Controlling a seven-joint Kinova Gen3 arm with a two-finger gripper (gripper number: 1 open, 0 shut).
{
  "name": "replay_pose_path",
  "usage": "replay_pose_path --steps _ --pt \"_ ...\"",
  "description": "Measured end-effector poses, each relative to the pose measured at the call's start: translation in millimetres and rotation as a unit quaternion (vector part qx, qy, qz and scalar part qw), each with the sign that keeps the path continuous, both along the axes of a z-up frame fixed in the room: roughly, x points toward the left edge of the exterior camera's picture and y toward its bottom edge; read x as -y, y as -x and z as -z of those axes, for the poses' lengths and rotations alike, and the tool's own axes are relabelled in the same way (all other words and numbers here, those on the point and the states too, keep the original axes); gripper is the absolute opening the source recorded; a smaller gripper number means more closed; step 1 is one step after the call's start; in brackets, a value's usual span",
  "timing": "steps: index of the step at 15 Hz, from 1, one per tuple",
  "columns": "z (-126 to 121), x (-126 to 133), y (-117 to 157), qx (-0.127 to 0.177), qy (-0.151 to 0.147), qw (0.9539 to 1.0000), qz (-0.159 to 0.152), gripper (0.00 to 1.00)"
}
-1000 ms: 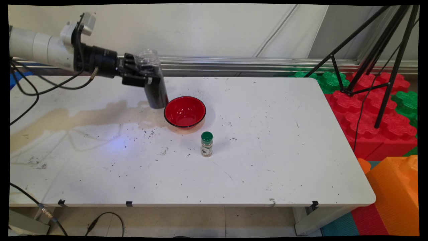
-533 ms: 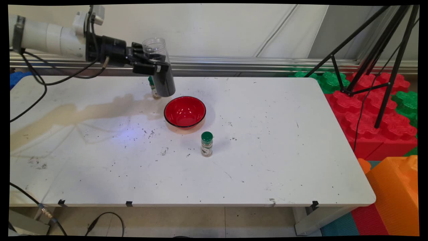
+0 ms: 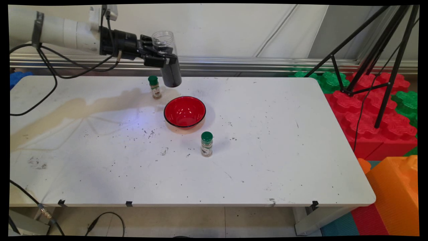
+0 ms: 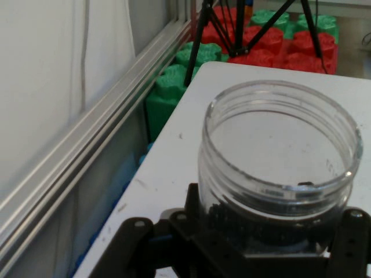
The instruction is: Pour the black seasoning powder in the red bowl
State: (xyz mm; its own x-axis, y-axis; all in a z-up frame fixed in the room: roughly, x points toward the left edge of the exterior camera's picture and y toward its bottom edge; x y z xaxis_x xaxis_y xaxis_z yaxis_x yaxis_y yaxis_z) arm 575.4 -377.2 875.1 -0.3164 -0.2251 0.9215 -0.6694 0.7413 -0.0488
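Gripper (image 3: 160,60) clamps open jar (image 3: 169,63) above speckled white table (image 3: 267,160).

1. White table (image 3: 267,160), speckled, arm's tan shadow toward 9 o'clock.
2. Pale wall (image 3: 217,30) at 12 o'clock, aluminium rail (image 3: 234,62) along its base.
3. Black tripod (image 3: 378,50) at 2 o'clock.
4. Red and green foam blocks (image 3: 367,110) at 3 o'clock, orange block (image 3: 394,190) at 4 o'clock.

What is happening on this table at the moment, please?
The gripper holds an open clear jar with dark contents, in the air above the far side of the white table. Below it stands a red bowl, which looks empty. One green-capped spice bottle stands left of the jar, another spice bottle in front of the bowl. Dark specks lie scattered on the table.
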Motion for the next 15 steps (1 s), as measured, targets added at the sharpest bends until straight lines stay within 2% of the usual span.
replay_pose_path --steps 5,9,15 --pt "6.1 18.2 1.2 0.019 0.024 0.9995 0.006 0.0" --pt "13.2 29.4 3.5 0.04 0.047 0.9977 0.026 0.0" --pt "24.3 36.3 8.1 0.081 0.092 0.9903 0.066 0.0"
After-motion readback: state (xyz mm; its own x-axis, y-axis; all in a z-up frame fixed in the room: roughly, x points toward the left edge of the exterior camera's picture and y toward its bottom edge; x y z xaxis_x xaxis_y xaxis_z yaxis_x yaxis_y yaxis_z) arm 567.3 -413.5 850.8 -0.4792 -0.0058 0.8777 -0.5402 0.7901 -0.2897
